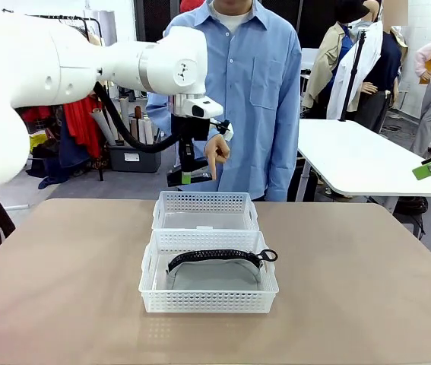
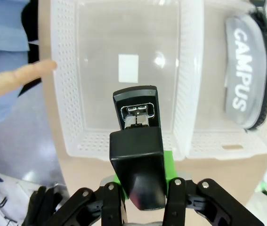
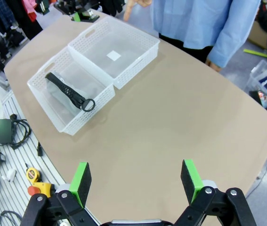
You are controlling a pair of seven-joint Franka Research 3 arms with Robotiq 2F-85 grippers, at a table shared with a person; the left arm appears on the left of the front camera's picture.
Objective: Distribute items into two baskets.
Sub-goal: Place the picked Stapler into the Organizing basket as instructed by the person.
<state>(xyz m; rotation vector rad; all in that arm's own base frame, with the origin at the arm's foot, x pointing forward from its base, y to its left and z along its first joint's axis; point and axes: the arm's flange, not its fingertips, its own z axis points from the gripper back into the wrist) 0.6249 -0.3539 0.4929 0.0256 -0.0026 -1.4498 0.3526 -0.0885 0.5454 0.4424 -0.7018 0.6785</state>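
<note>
Above table (image 1: 352, 274): stapler (image 2: 139, 155) in left hand (image 2: 142, 188)

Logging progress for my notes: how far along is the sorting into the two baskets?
Done: the grey pouch lies in the near basket. In hand: the left gripper holds the black stapler above the far basket, where a person's hand points. Left: lowering and releasing it. The right gripper is open.

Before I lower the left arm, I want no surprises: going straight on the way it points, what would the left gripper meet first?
Probably the far basket: the left gripper, holding the stapler, points at its bare floor. Depth is unclear.
</note>
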